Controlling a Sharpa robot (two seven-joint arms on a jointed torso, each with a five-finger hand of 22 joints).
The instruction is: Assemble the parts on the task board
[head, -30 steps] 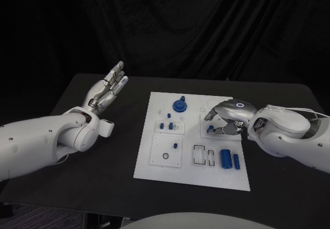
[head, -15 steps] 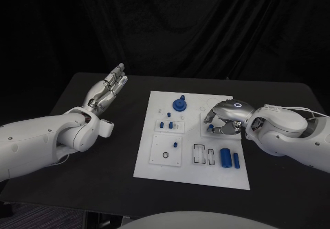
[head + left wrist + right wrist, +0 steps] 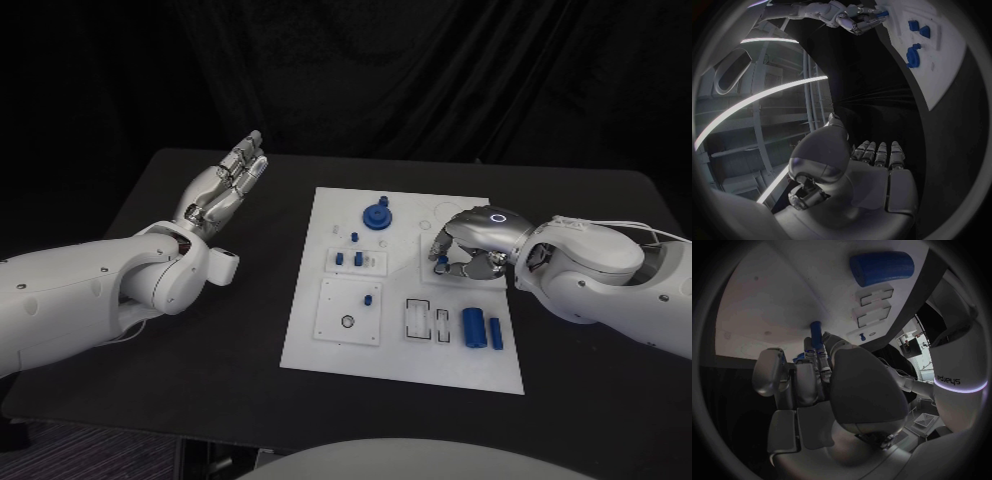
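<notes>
Now the right hand (image 3: 473, 250) hangs low over the right part of the board (image 3: 411, 350), fingers curled down and pinching a small blue peg (image 3: 816, 333) at their tips; in the right wrist view the peg juts past the fingertips toward the white surface. Just to the near side of this hand lie two blue cylinders (image 3: 473, 327) side by side, next to two rectangular slots (image 3: 417, 322). To its left sit two short blue pegs (image 3: 348, 260) on a raised tile, and beyond those a blue round knob (image 3: 378, 217). The left hand (image 3: 227, 188) is raised well off the board over the black table (image 3: 231, 360), fingers straight and together, holding nothing.
</notes>
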